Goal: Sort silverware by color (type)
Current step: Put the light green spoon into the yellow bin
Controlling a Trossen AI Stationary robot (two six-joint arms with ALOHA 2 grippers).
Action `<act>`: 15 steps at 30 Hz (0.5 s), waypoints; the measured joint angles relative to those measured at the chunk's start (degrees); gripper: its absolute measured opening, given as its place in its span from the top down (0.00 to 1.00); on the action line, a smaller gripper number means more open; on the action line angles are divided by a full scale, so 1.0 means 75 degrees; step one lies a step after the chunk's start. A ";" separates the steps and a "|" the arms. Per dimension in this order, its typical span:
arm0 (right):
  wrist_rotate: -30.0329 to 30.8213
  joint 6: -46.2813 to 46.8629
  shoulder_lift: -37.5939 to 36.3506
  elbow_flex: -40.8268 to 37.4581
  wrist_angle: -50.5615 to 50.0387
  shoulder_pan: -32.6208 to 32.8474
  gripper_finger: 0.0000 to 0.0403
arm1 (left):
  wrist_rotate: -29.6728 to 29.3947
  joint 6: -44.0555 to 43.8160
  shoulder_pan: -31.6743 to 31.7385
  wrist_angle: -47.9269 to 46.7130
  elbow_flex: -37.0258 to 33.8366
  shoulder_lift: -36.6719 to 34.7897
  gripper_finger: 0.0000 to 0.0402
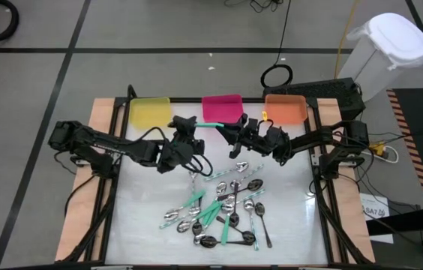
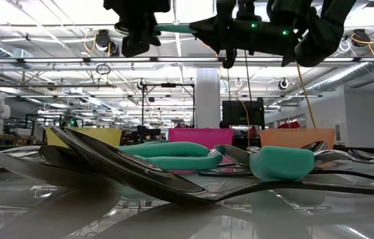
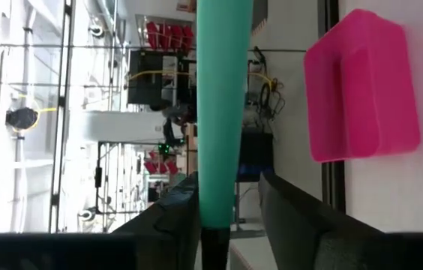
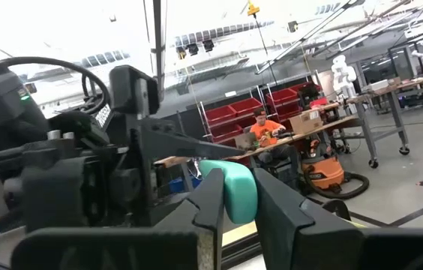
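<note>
A teal spoon (image 1: pixel 210 124) hangs level above the tabletop (image 1: pixel 144 202), spanning the gap between the two end effectors, just in front of the pink bin (image 1: pixel 222 107). The right end effector (image 1: pixel 235 133) grips one end of it: in the right wrist view its fingers (image 4: pixel 211 199) press on either side of the rounded teal handle end (image 4: pixel 234 191). The left end effector (image 1: pixel 187 126) is at the other end; in the left wrist view the teal handle (image 3: pixel 220 112) runs between its two fingers (image 3: pixel 178 217), which stand partly open close beside it, and whether they actually pinch it cannot be told.

Both arms reach inward from the tabletop's sides, elbows low, wrists raised and pointing at each other. In the low view both end effectors sit high above the pile, the spoon (image 2: pixel 177 28) bridging them.

The rest of the silverware (image 1: pixel 223 214) lies in a loose heap near the middle and front of the tabletop, teal, silver and dark pieces crossing one another. A yellow bin (image 1: pixel 150 111) and an orange bin (image 1: pixel 285 108) flank the pink one along the far edge.

No writing can be read.
</note>
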 joint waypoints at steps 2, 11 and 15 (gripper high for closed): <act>0.0003 0.0000 -0.0001 0.0000 -0.0073 0.0000 0.89 | 0.0019 0.0034 0.0013 0.0000 0.0000 0.0000 0.68; 0.0017 -0.0003 -0.0002 0.0000 -0.0105 0.0000 0.87 | 0.0109 -0.0021 0.0004 -0.0006 0.0000 0.0000 0.91; 0.0015 -0.0006 -0.0005 -0.0003 -0.0132 0.0000 0.87 | 0.0110 -0.0039 0.0005 -0.0015 0.0000 -0.0003 0.93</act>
